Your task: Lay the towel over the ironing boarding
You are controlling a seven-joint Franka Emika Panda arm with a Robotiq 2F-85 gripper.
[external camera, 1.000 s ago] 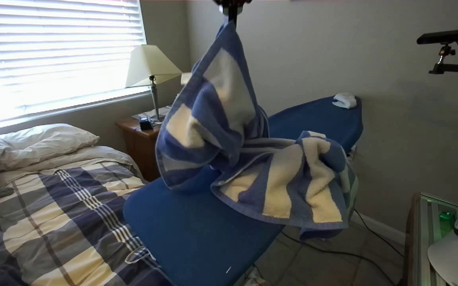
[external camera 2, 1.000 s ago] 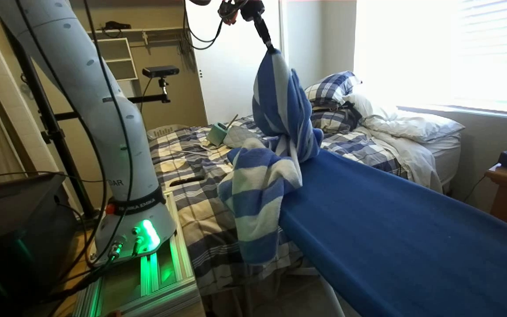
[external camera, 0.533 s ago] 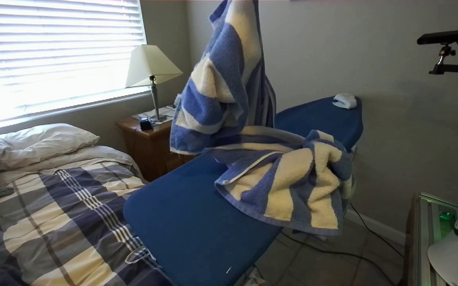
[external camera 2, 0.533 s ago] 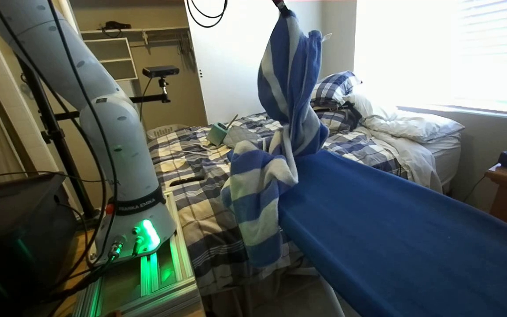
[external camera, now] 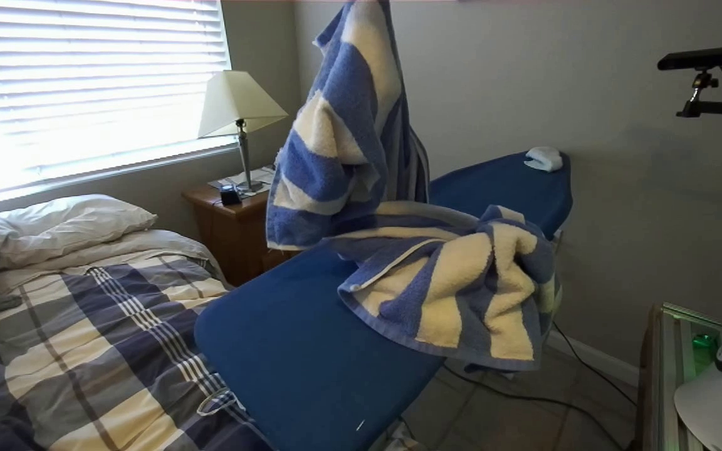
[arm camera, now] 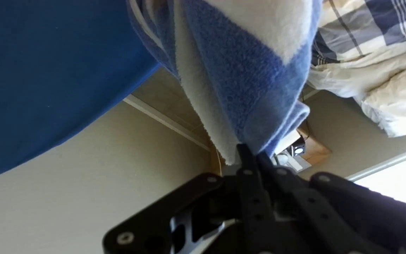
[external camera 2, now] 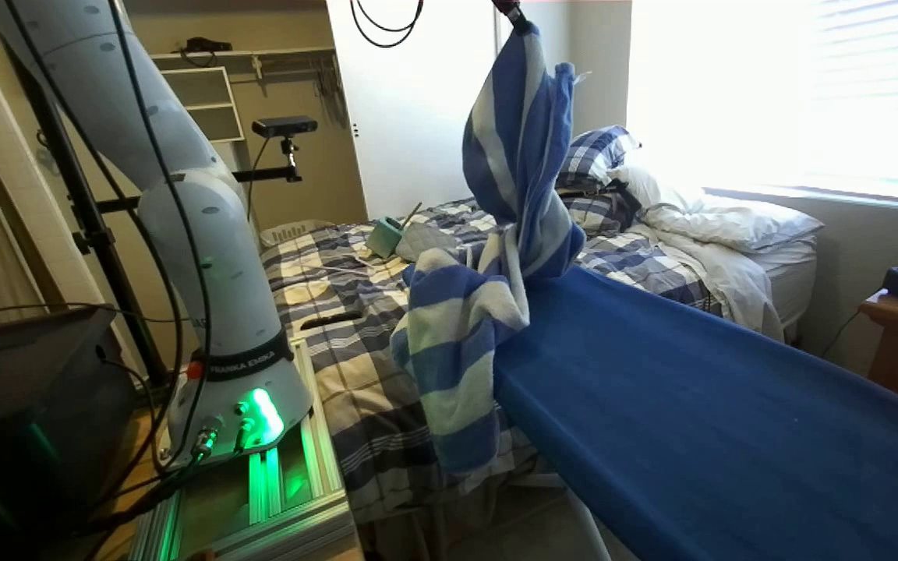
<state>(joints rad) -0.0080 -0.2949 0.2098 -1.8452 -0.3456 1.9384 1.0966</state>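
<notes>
Mostly out of frame above both exterior views, the black two-fingered gripper is clenched on a pinch of the thick blue-and-white striped terry towel. The wrist view has it at the bottom, its slim fingers side by side at the towel's gathered peak. In an exterior view only their dark ends show at the top edge, slanting downward.

The pale grey Franka arm stands on a flared base with a lit green light, mounted on a silvery metal frame. Above the bulky rounded joint, the next link leans toward that view's upper left, away from the towel, and leaves at the top; the elbow is out of sight.

From the pinch, the towel hangs in a tall, twisted fold over the broad blue ironing board. The rest lies bunched on the board and drapes over the long edge nearer the arm's base. Whether the hanging flap touches the board, I cannot tell.

A small crumpled white item rests at the board's far end, well apart from the towel. Beside the board is a bed with a plaid bedspread.
</notes>
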